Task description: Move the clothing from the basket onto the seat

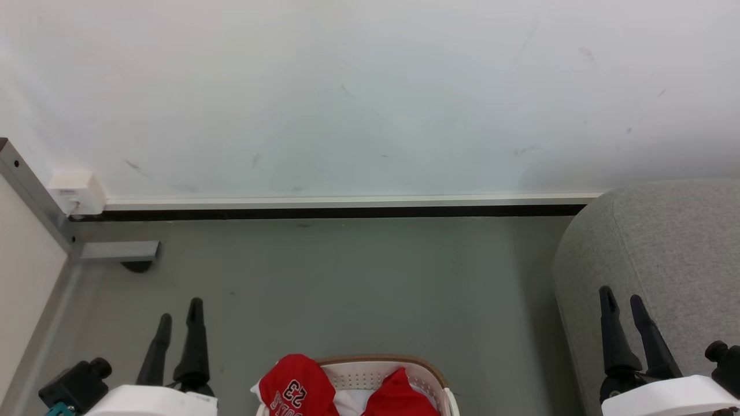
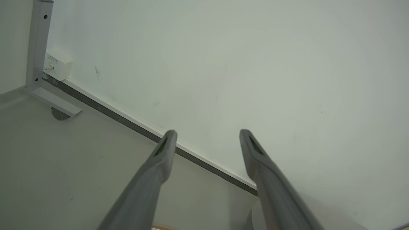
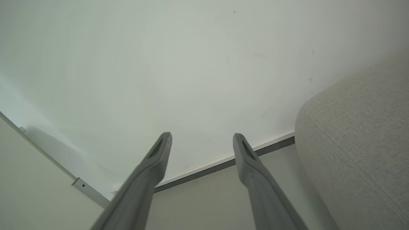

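Head view: red jersey heaped in the laundry basket, seat off to its right.

We see the jersey's white "23" facing up as it spills over the basket's left rim at the bottom centre, with a white cloth between its red folds. Our left claw hangs over the grey floor left of the basket, fingers spread and gripping nothing. Our right claw is likewise spread and empty, in front of the grey woven seat, which stands by the white wall.
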